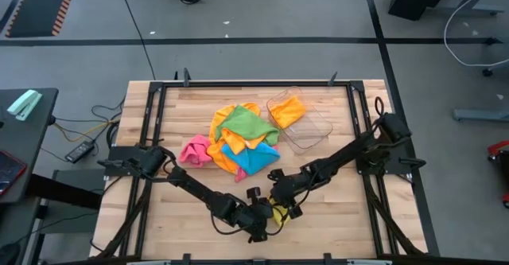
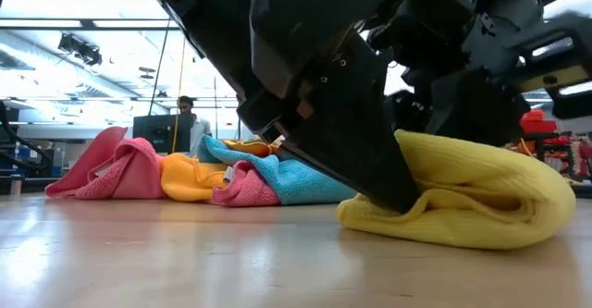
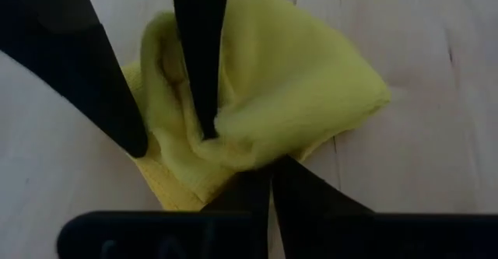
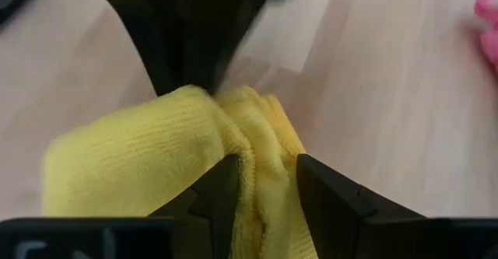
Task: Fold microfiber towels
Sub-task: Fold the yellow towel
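Note:
A yellow microfiber towel (image 1: 279, 214) lies bunched and partly folded on the wooden table near its front edge; the low view shows the towel (image 2: 481, 206) as a thick roll. My left gripper (image 3: 270, 183) is shut at the towel's edge. My right gripper (image 4: 268, 185) is open, facing the left one, with a ridge of the yellow towel (image 4: 132, 166) between its fingers. The other towels, pink, orange, green and blue, lie in a heap (image 1: 238, 138) at the table's middle. My left gripper pinches the yellow towel's edge (image 3: 249, 162) between its shut fingers, slanting down from the table's left; layers cannot be told. The towel rests on the table. My right gripper stands open astride a raised fold (image 4: 261, 154), slanting down from the right, one fingertip (image 3: 206, 127) set into the cloth.
A clear plastic tray (image 1: 314, 134) holding an orange towel (image 1: 288, 110) stands at the back right of the heap. Bare wood lies on both sides of the yellow towel along the front edge. A person (image 2: 190, 114) stands in the room beyond the table.

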You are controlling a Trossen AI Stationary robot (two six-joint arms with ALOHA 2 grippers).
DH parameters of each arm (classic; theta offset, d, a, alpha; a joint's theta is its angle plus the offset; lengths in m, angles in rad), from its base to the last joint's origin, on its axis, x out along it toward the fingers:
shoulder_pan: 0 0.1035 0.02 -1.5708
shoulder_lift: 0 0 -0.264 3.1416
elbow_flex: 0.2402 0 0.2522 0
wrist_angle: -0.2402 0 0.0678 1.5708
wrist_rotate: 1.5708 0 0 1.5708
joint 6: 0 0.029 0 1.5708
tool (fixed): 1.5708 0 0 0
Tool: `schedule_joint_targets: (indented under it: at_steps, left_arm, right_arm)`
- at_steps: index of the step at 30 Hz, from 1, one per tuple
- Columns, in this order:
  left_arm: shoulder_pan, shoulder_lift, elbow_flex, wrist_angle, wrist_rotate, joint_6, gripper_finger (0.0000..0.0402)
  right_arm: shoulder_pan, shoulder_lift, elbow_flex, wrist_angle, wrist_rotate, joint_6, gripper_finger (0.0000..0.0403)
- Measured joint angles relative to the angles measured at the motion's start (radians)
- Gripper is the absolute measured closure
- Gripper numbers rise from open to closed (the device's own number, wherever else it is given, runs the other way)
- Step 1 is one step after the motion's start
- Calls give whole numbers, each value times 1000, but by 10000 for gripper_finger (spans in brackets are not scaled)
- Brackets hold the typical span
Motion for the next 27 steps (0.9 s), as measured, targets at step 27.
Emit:
schedule_joint_targets:
  at_steps: [27]
  left_arm:
    - [8, -47, 8, -25, 3, -65, 376]
  right_arm:
    - [1, -4, 0, -2, -38, 165, 261]
